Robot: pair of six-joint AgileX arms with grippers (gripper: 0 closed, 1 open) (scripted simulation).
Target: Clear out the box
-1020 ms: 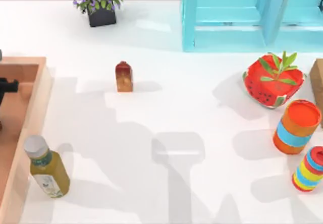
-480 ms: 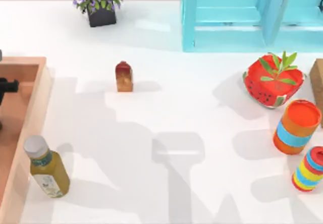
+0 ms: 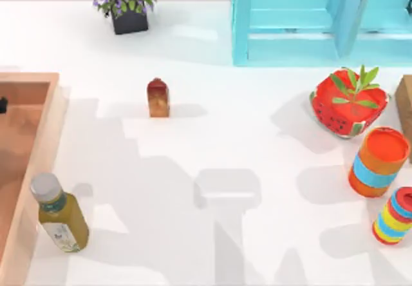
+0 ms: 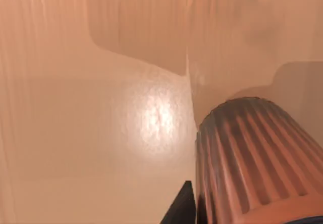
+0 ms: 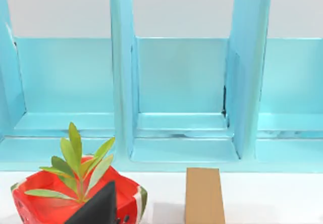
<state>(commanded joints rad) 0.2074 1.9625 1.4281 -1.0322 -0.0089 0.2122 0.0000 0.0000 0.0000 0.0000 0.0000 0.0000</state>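
The box, light wood with an orange-brown floor, lies at the table's left edge. My left gripper is over its inside, at the picture's left border. In the left wrist view a ribbed round cap sits right against a dark fingertip, and the gripper looks shut on it. A bottle of yellow-green liquid with a grey cap stands at the box's right rim. A small red-brown bottle stands on the white table. A dark fingertip of my right gripper hangs over the watermelon planter.
A turquoise shelf stands at the back right and a flower pot at the back. A watermelon planter, an orange can, a striped can and a brown block crowd the right side.
My left gripper has slid left, almost out of the top view, and the arm shadows on the table have shifted. The bottles have not moved.
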